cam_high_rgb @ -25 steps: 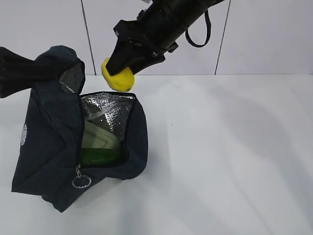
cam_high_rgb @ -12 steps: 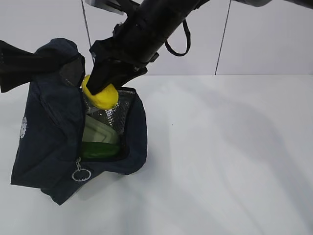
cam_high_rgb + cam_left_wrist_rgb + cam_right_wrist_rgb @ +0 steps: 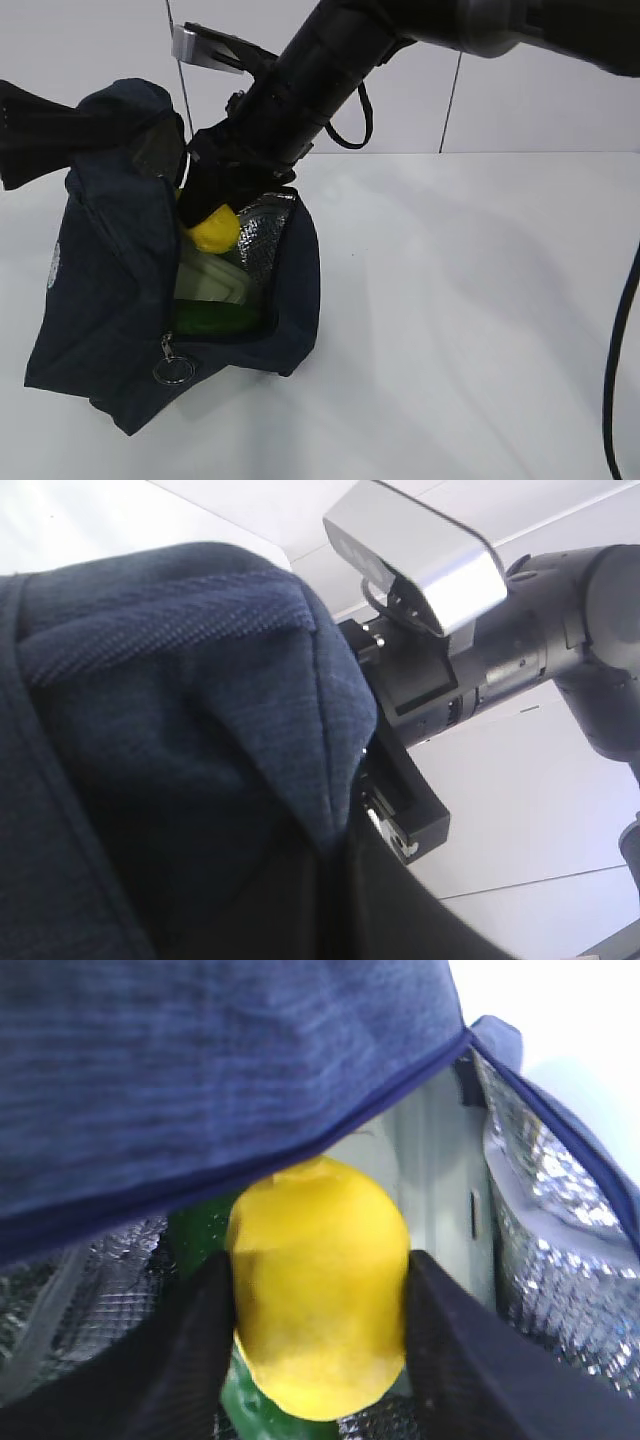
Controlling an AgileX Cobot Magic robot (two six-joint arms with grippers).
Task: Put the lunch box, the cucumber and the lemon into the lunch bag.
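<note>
Three items are now at or inside the lunch bag [image 3: 110, 300]. In the exterior view, your right gripper [image 3: 208, 205] has come down from above the bag's rim into its mouth, carrying the lemon [image 3: 212, 230] with it. That leaves only the release, by my reading. The lunch box [image 3: 208, 280] leans inside with its pale green lid showing, and the cucumber [image 3: 215, 318] lies below it.

From the left wrist view, you see mostly navy fabric; your left gripper itself is hidden, but it is clamped shut, apparently pinching the flap to hold the bag open.

From the right wrist view, the lemon [image 3: 318, 1285] sits between the two dark fingers [image 3: 185, 1360], touching both, bright yellow and smooth. The foil lining [image 3: 560, 1250] is alongside it and green shows underneath. Whether the jaws have begun to loosen, you cannot tell.
</note>
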